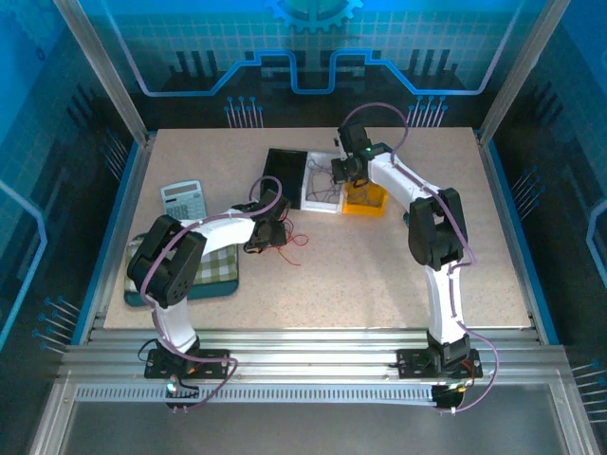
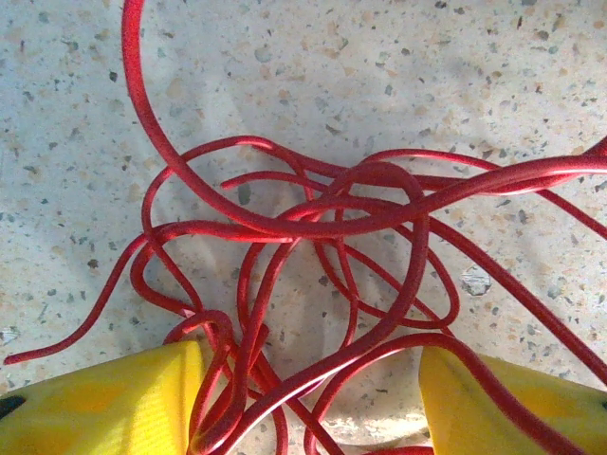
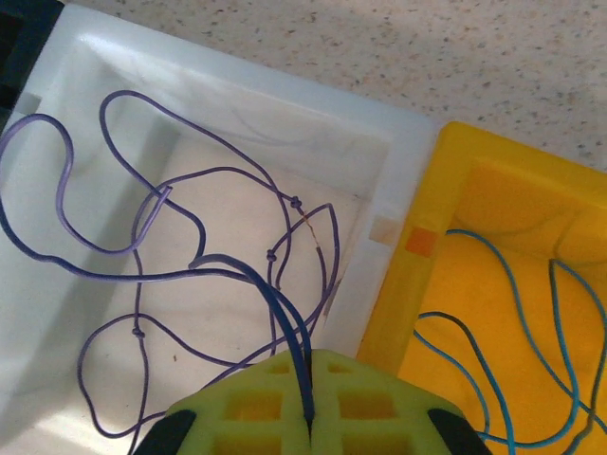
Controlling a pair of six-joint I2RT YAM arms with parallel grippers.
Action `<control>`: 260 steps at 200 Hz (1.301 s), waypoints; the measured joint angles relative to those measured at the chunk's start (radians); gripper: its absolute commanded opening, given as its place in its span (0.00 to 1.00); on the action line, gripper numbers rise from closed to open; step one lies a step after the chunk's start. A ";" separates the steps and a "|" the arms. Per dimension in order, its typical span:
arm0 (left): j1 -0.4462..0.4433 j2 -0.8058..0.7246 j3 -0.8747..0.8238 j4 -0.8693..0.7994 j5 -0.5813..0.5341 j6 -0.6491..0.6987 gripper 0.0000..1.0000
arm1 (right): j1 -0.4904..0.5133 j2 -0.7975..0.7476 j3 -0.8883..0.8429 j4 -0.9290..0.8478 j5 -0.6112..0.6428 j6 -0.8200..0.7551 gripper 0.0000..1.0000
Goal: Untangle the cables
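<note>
Red wires [image 2: 313,227] are lying loose between the open left jaws, right jaws are pinching a purple wire [image 3: 190,265] over the white tray [image 3: 398,142].

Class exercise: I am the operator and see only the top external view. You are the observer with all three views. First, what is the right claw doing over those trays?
Observer: The right claw is shut on a purple wire that trails into the white tray.
Operator: And the yellow tray?
Observer: The yellow tray holds thin blue wires.
Operator: The left claw?
Observer: The left claw is open, with its fingers on either side of strands of a red wire tangle on the table.
</note>
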 measured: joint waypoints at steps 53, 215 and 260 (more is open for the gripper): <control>0.000 0.004 0.007 -0.008 0.000 0.001 0.64 | 0.010 0.000 0.003 -0.010 0.067 -0.032 0.07; -0.002 0.005 0.008 -0.011 0.000 0.004 0.64 | 0.050 -0.021 -0.005 -0.025 0.183 -0.060 0.12; -0.002 0.005 0.008 -0.011 0.000 0.007 0.64 | 0.025 -0.066 -0.039 0.005 0.214 -0.074 0.11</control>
